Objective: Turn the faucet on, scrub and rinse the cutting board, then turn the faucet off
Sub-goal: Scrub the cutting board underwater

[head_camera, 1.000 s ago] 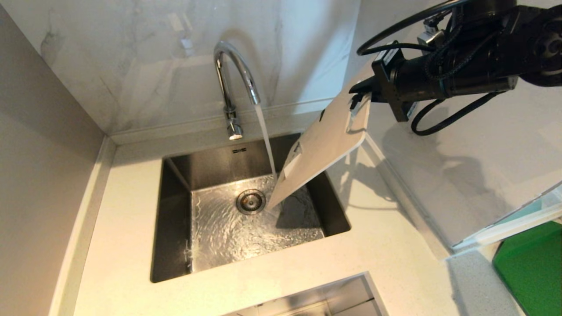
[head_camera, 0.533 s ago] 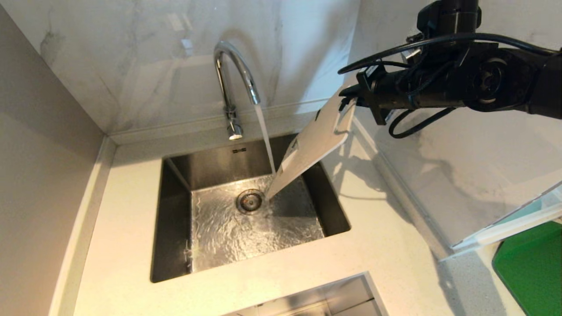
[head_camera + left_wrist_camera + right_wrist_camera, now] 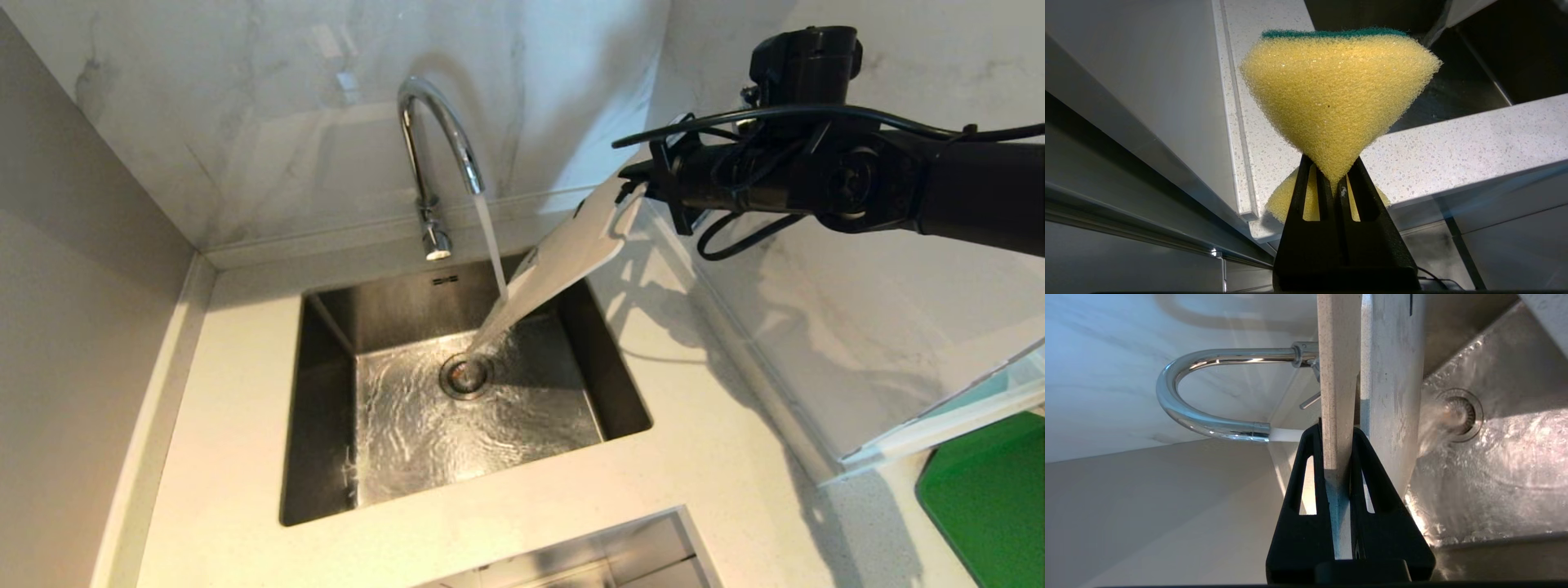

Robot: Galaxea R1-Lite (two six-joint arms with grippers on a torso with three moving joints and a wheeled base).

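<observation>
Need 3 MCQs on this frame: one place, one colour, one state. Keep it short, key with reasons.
1. Where is the low end of the cutting board?
A. over the sink, by the drain
B. flat on the counter
C. on the green mat

2. What colour is the body of the sponge in the left end effector?
A. pink
B. yellow
C. white

3. What is the state of the faucet?
A. off
B. dripping
C. running in a steady stream

Key: 1 A, the right end effector holds the board tilted down into the basin; 2 B, yellow foam with a green scrub face; 3 C, the stream hits the board and water ripples across the basin.
</observation>
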